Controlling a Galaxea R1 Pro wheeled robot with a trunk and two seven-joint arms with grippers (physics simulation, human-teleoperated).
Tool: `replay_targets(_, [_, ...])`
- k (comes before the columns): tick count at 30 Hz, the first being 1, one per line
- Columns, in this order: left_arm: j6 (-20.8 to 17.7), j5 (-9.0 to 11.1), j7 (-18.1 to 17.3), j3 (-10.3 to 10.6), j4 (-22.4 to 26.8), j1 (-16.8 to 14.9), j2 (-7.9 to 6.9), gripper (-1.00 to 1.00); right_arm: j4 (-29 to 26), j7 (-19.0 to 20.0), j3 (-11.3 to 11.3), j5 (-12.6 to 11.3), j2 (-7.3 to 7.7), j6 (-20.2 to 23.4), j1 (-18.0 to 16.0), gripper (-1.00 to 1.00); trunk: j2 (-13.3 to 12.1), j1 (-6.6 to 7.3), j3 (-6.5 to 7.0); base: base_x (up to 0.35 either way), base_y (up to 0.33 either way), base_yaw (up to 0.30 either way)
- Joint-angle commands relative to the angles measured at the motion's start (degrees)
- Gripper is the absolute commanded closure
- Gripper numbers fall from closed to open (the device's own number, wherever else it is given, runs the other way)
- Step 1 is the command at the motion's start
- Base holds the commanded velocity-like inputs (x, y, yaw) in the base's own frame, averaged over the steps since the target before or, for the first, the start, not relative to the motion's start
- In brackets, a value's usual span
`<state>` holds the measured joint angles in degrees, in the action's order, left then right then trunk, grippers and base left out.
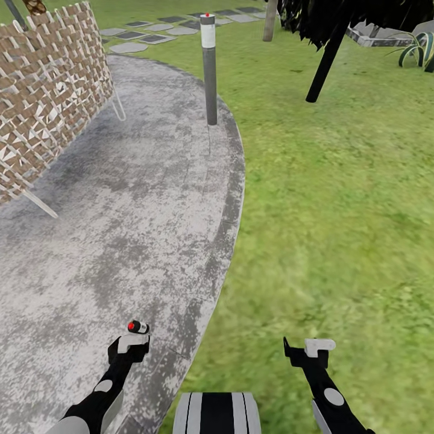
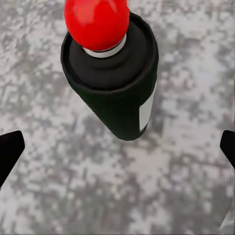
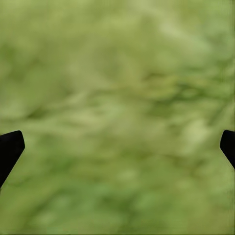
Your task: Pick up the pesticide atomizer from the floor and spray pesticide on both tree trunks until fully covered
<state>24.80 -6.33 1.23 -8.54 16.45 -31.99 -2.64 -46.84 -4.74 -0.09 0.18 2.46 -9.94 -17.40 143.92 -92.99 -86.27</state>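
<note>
1. The floor [image 1: 120,211], blotched grey concrete, ran from 6 to 12 o'clock. Its curved edge met the garden lawn [image 1: 337,199] on the 3 o'clock side.
2. A tall slim grey post [image 1: 209,78] with a pale band and a red dot on top stood far off at 12 o'clock on the floor's edge. It was marked much like the can, so the nearer one should be confirmed as the target.
3. The left claw [image 1: 131,345] hung low over the floor at 7 o'clock. Its fingers were wide apart, gripping nothing. The right claw [image 1: 310,349], at 5 o'clock over grass, was likewise spread and empty.
4. The pesticide atomizer [image 1: 138,327], as I judged it, was on the floor just past the left claw at its 12 o'clock, apparently untouched. In the left wrist view it sat between the two fingertips but further on.
5. Its red cap [image 2: 96,22] faced the wrist camera.

The step in hand looked like the grasp. To do it well:
- Ease the left claw forward until the dark body, not the cap, lies between the fingers.
- Keep it centred, since a one-sided touch could topple it.
- Close gently and lift straight.
</note>
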Motion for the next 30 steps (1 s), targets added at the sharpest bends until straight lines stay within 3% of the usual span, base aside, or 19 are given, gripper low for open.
replay_targets(1, [0.0, 0.0, 0.0, 0.0, 0.0, 0.0, 0.00, -1.00, 0.0, 0.0, 0.0, 0.0, 0.00, 0.0, 0.0, -1.00, 0.0, 0.00, 0.00, 0.174, 0.000, 0.000])
replay_targets(21, [0.7, 0.1, 0.0, -0.2, 0.1, 0.0, 0.00, -1.00, 0.0, 0.0, 0.0, 0.0, 0.00, 0.0, 0.0, -1.00, 0.0, 0.00, 0.01, 0.046, 0.000, 0.000])
replay_targets(30, [0.8, 0.1, 0.0, -0.3, 0.1, 0.0, 0.00, -1.00, 0.1, 0.1, 0.0, 0.0, 0.00, 0.0, 0.0, -1.00, 0.0, 0.00, 0.65, 0.000, 0.000, 0.000])
